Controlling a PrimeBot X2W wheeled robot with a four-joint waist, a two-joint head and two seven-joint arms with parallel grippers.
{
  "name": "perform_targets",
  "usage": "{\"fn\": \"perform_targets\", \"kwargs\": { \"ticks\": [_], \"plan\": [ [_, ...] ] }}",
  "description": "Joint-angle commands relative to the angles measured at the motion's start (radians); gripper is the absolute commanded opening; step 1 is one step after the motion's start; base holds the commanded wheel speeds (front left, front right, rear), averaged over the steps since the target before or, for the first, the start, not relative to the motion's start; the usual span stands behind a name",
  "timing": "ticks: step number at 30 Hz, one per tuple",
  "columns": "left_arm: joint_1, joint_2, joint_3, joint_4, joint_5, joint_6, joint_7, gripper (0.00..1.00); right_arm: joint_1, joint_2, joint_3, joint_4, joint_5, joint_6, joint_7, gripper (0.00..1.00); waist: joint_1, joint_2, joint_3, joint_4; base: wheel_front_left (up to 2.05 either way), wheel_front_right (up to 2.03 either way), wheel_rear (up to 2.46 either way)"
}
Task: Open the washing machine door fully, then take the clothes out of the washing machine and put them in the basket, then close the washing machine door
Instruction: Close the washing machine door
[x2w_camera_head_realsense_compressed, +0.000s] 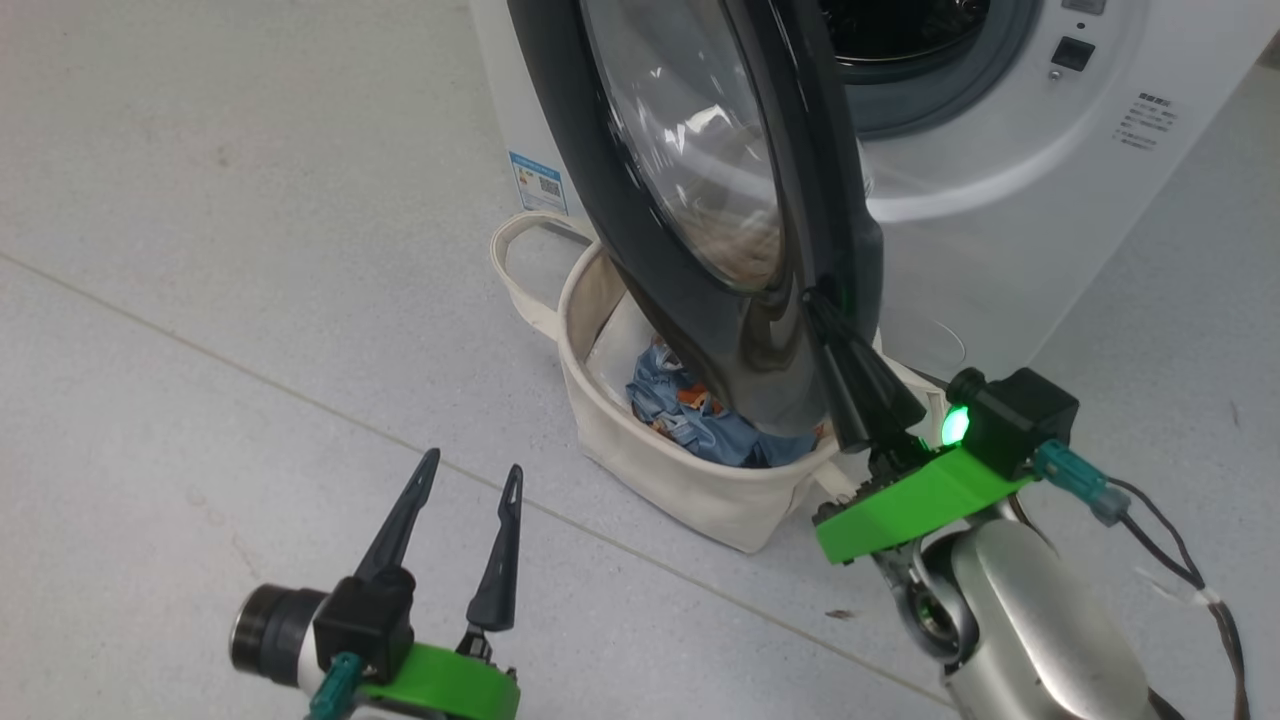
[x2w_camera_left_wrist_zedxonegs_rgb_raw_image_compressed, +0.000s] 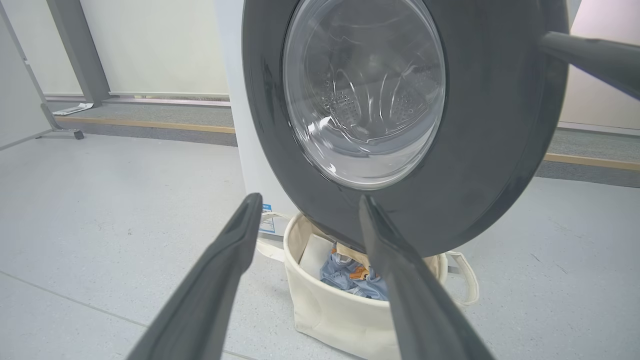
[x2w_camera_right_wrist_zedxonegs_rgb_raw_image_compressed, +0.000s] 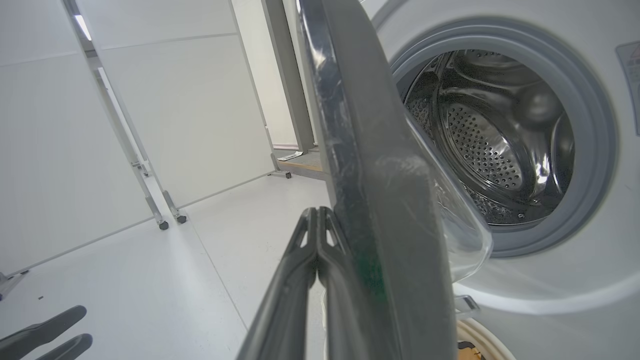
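Head view: washing machine door (x2w_camera_head_realsense_compressed: 690, 160) stands approx half open, swung out over the basket (x2w_camera_head_realsense_compressed: 680, 480), which sits on the floor (x2w_camera_head_realsense_compressed: 200, 200) just beside the washing machine (x2w_camera_head_realsense_compressed: 1000, 230). Clothes (x2w_camera_head_realsense_compressed: 690, 415) lie inside the basket, partly hidden under the door's lower edge. R wrist view shows the drum (x2w_camera_right_wrist_zedxonegs_rgb_raw_image_compressed: 500, 145) as bare metal w/ no fabric seen, so unloading looks done. I judge this as step 3 of 3, closing the door.

Right gripper (x2w_camera_head_realsense_compressed: 815, 305) has its 2 fingers pinched together w/ nothing between them, tips against the door's outer face near its free side edge. Prob. closed that way to make 1 stiff prod for pushing, not grabbing.

Left gripper (x2w_camera_head_realsense_compressed: 474, 462) hangs low over the floor, well apart from door & basket, fingers spread wide, holding nothing. Likely parked there to stay out of the door's swing path.

Risk: tips could slide on the glossy door face.
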Motion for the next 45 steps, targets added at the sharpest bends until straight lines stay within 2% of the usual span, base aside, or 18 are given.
{"fn": "perform_targets", "kwargs": {
  "ticks": [1,17,31,45],
  "plan": [
    [-0.039,-0.001,0.029,-0.028,0.009,0.007,-0.012,1.0,-0.039,0.013,0.008,-0.025,-0.01,0.001,-0.012,0.0,0.0,0.0,0.001,0.001,0.0,0.0,0.0],
    [-0.042,-0.005,0.007,-0.02,0.009,0.008,-0.012,1.0,-0.101,0.011,-0.145,0.024,-0.03,0.001,-0.012,0.0,0.0,0.0,0.013,0.011,0.0,0.0,0.0],
    [-0.05,-0.006,-0.021,-0.011,0.0,0.014,-0.012,1.0,-0.159,-0.039,-0.287,0.081,-0.005,0.001,-0.012,0.0,0.0,0.0,0.012,0.066,0.0,0.0,0.0],
    [-0.098,-0.006,-0.065,-0.036,-0.025,0.045,-0.012,1.0,-0.296,-0.113,-0.377,0.164,-0.004,0.001,-0.012,0.0,0.0,0.0,0.112,0.093,0.0,0.0,0.0]
  ]
}}
